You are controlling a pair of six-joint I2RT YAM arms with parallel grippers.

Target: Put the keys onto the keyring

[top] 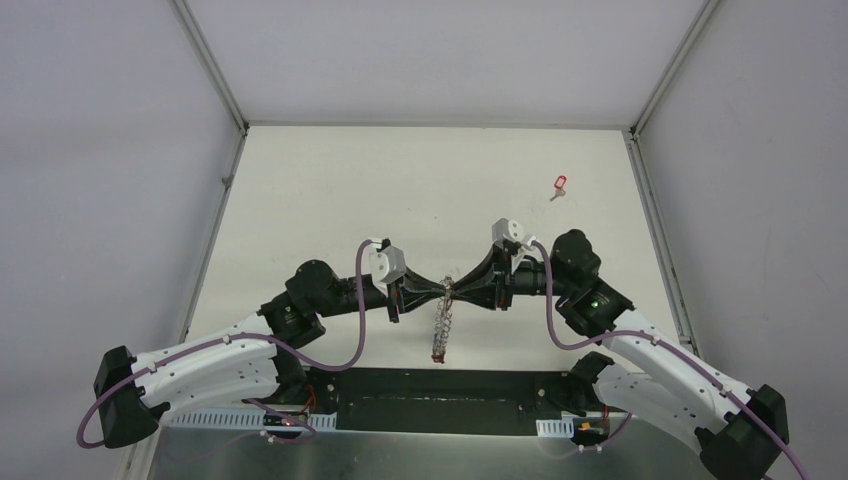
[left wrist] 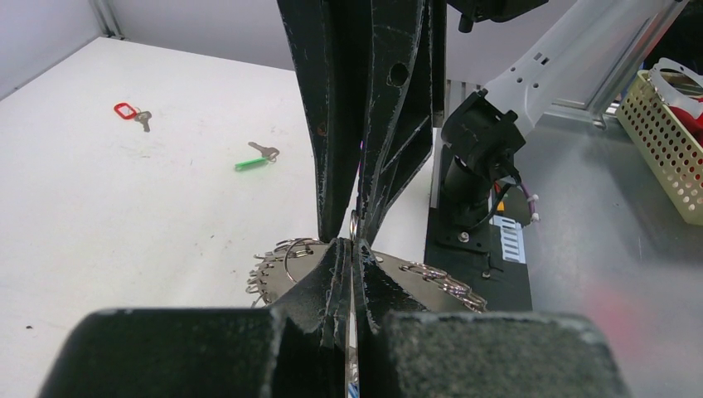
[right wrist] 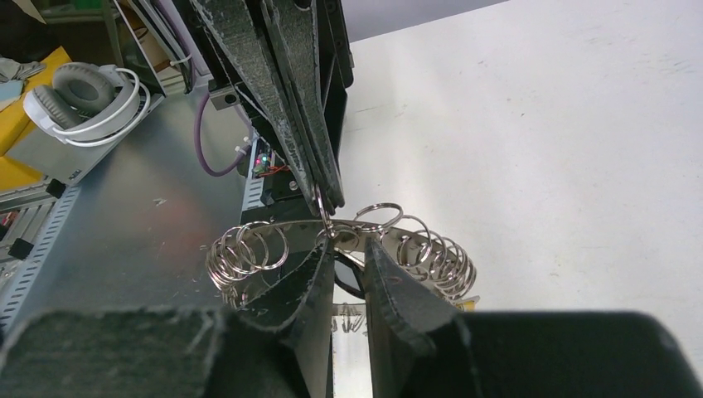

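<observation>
The keyring (top: 440, 335), a dark grey ring fringed with silver split rings, hangs in the air below both grippers at the table's near middle. My left gripper (top: 443, 291) is shut on its top rim beside a small split ring (left wrist: 354, 224). My right gripper (top: 455, 291) meets it tip to tip from the other side. In the right wrist view the right gripper (right wrist: 350, 245) stands slightly open, its fingertips either side of the keyring (right wrist: 431, 257) rim. A red-tagged key (top: 559, 186) lies far right on the table. A green-tagged key (left wrist: 255, 159) lies nearer.
White walls enclose the table on three sides. A black base plate (top: 440, 400) runs between the arm bases at the near edge. Off the table, a plastic basket (left wrist: 663, 141) and a pair of headphones (right wrist: 83, 99) sit on the metal bench.
</observation>
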